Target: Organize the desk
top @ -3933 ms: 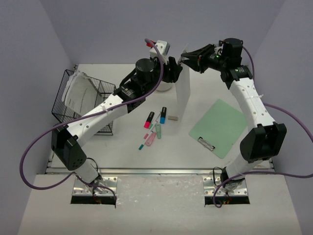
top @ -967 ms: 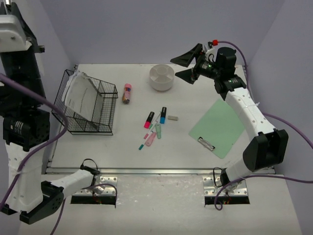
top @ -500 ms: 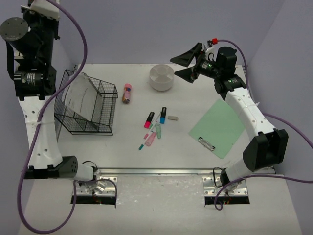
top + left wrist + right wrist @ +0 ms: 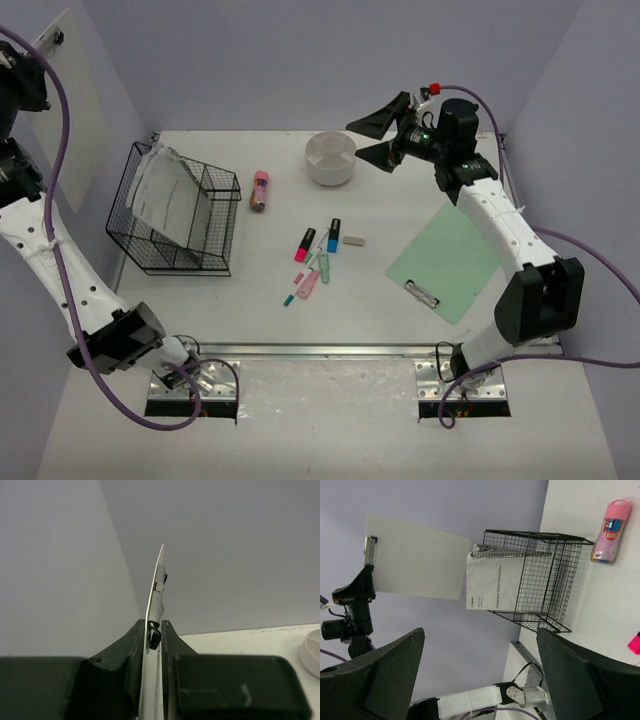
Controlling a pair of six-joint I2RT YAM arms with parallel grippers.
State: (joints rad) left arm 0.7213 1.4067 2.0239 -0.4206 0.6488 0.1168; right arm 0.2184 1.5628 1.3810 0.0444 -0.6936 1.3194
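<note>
The left gripper [image 4: 154, 625] clamps a thin white clipboard [image 4: 149, 682], seen edge-on. Right of the clipboard lie the off-white desk [image 4: 235, 639] and a white round container [image 4: 312, 652].

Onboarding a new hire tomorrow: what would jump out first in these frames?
The left end effector, high up left of the desk, is shut on a white clipboard held in the air. The right end effector hangs open above the far side, near a round white container. Loose markers lie in the middle between a wire basket and a green clipboard.
</note>
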